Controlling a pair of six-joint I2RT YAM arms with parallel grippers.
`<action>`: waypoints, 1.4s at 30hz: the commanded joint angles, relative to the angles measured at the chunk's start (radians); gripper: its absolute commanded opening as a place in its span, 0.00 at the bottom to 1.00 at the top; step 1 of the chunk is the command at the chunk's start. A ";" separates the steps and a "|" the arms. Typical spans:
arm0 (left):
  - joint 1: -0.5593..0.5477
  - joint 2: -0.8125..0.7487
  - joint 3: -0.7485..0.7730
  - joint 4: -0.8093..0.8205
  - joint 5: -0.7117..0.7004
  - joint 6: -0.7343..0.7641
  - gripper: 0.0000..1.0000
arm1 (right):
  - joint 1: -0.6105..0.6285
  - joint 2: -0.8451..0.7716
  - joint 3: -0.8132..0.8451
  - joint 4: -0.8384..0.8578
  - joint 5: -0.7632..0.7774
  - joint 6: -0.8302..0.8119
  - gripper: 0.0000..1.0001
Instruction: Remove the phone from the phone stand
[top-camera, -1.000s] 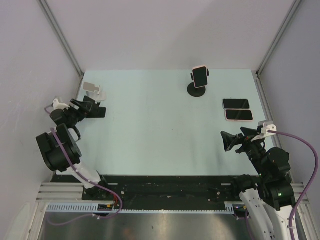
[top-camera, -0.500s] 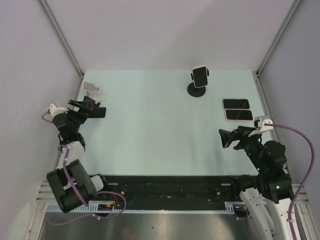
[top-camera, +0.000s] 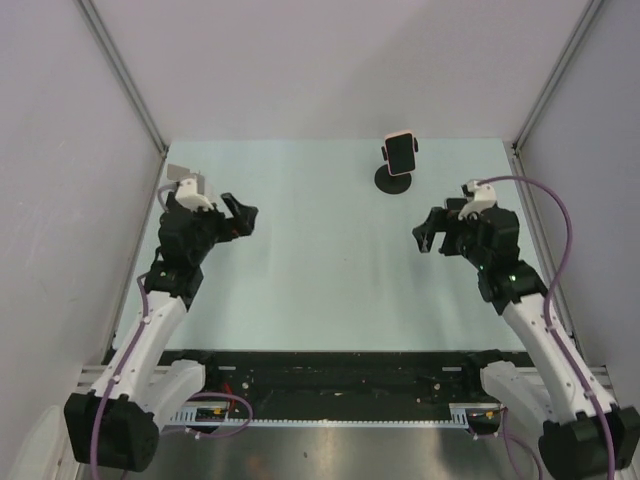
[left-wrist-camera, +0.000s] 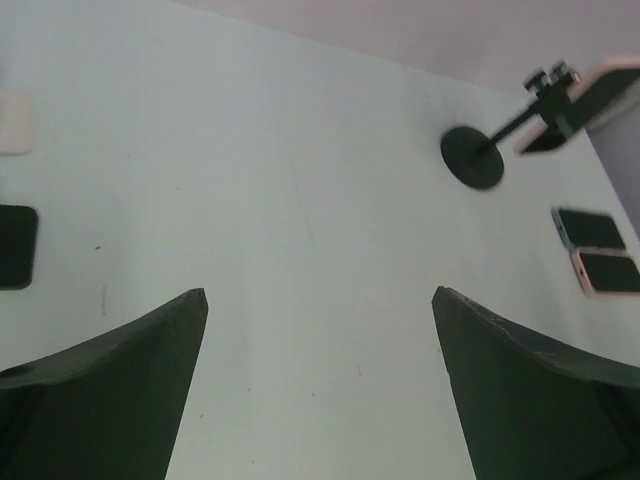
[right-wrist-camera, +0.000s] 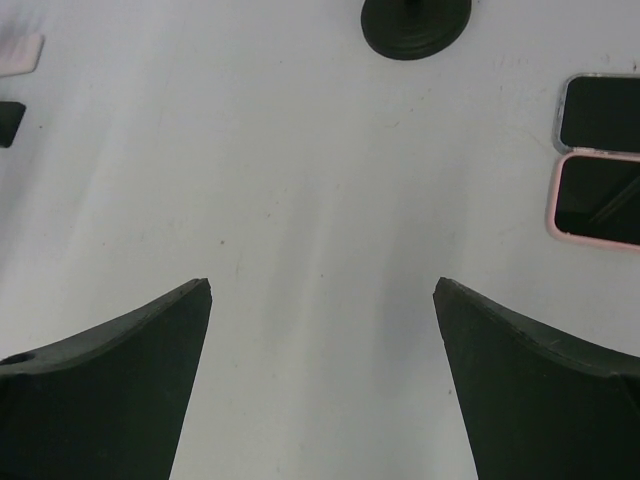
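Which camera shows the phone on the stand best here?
Top external: the phone shows whole, screen visible, held on the stand. The left wrist view catches it obliquely, cut off at the right edge. The right wrist view shows only the stand's base, not the phone.

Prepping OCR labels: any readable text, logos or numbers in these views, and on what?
None readable in any view.
The phone on the phone stand: dark screen, no text visible.
The grey-cased phone and the pink-cased phone lying flat: dark screens, no marks.
The table: no labels or printing.
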 joint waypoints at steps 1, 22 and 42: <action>-0.172 -0.075 0.043 -0.164 -0.056 0.225 1.00 | 0.024 0.198 0.150 0.208 0.053 -0.071 1.00; -0.413 -0.152 0.020 -0.241 -0.136 0.391 1.00 | 0.082 1.095 1.017 0.279 0.254 -0.327 1.00; -0.453 -0.159 0.020 -0.251 -0.164 0.403 1.00 | 0.113 1.301 1.132 0.167 0.378 -0.353 0.93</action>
